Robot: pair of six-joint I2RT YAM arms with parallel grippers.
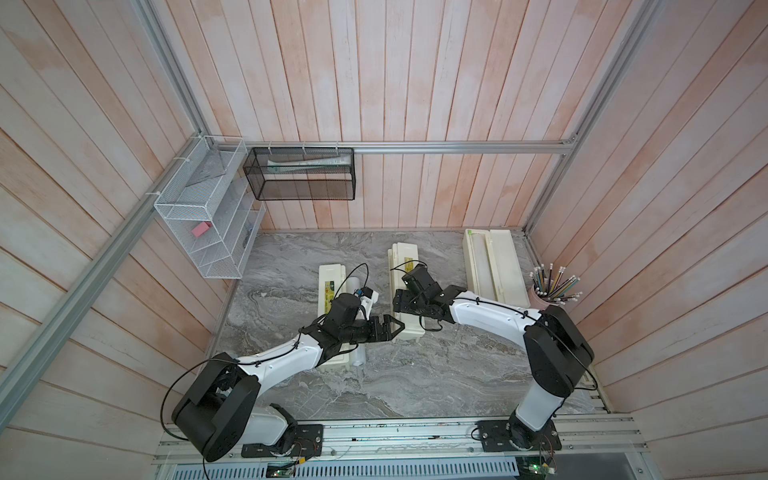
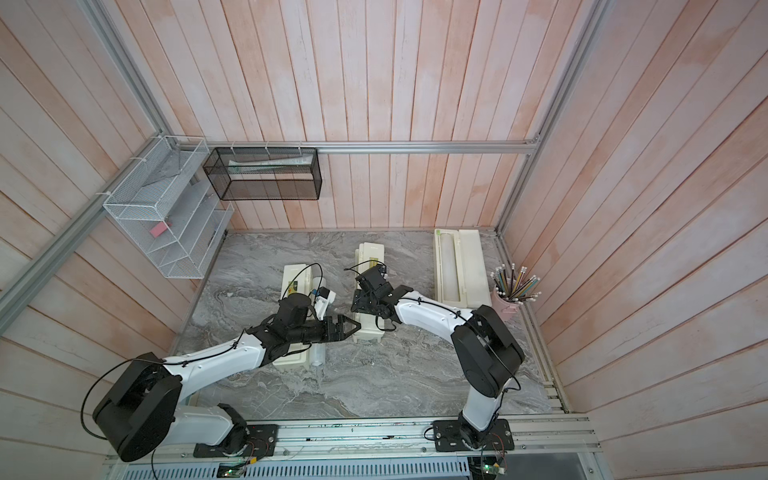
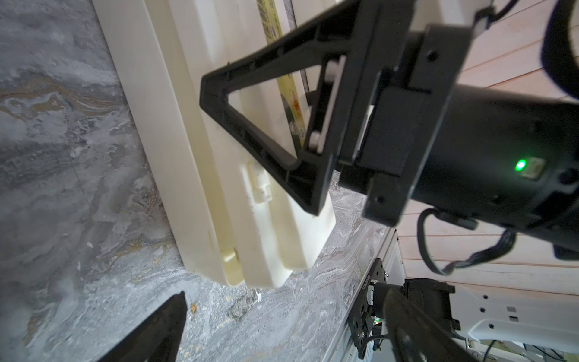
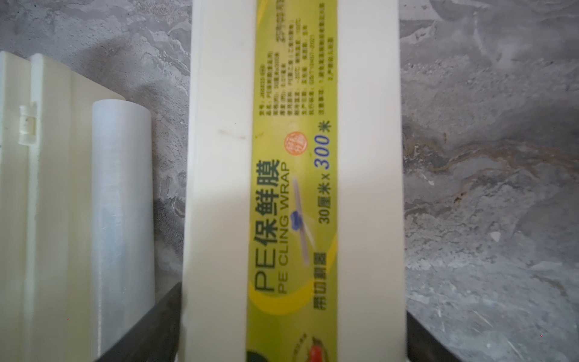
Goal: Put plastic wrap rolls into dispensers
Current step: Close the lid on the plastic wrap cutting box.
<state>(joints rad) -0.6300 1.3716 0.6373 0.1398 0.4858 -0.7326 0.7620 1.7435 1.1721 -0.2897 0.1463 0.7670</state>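
Three cream dispensers lie on the marble top. My right gripper [image 1: 405, 300] [image 4: 293, 313] reaches down over the middle dispenser [image 1: 404, 257] [image 4: 294, 156], its fingers pressed against both long sides; the lid is closed, with the yellow-green label up. My left gripper [image 1: 392, 326] [image 3: 282, 301] hovers open at that box's near end [image 3: 266, 250], holding nothing. The left dispenser [image 1: 331, 278] [image 4: 47, 188] lies partly under the left arm, with a plastic wrap roll [image 1: 360, 357] [image 4: 122, 203] alongside it. The right dispenser [image 1: 505, 266] is open with a pale roll [image 1: 480, 266] in its trough.
A pink cup of pencils [image 1: 548, 293] stands at the right wall beside the open dispenser. A white wire rack [image 1: 203, 216] and a black mesh basket [image 1: 299, 174] hang on the back-left walls. A metal rail [image 1: 399, 436] carries both arm bases along the front.
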